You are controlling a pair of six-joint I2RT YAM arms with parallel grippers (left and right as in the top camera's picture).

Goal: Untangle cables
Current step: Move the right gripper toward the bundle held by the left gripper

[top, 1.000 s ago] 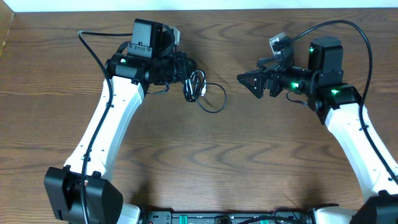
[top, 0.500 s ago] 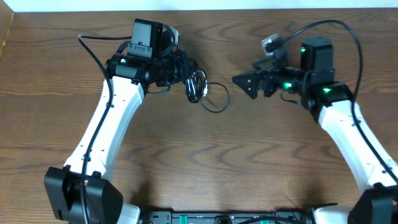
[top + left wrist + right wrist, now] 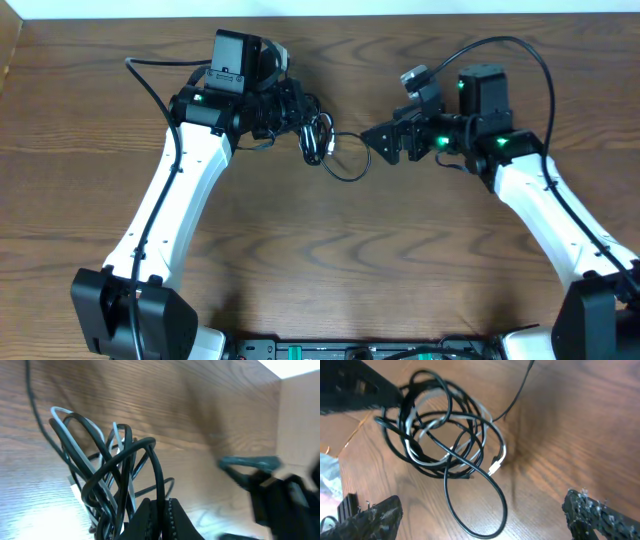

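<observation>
At the far middle of the brown wood-grain table [image 3: 330, 250], the left gripper [image 3: 160, 510] is pinching a tangled bundle of thin black and white cables [image 3: 318, 140] between closed fingers. The right gripper [image 3: 375, 136] is hovering just beside the bundle, fingers spread wide and gripping nothing.

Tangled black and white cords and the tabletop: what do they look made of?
Tangled thin black and white cords: probably plastic or rubber jackets, smooth, slight sheen; they hold tight loops and catch highlights. Brown tabletop: wood or wood-look laminate, satin; grain pattern visible, cannot tell which.
</observation>
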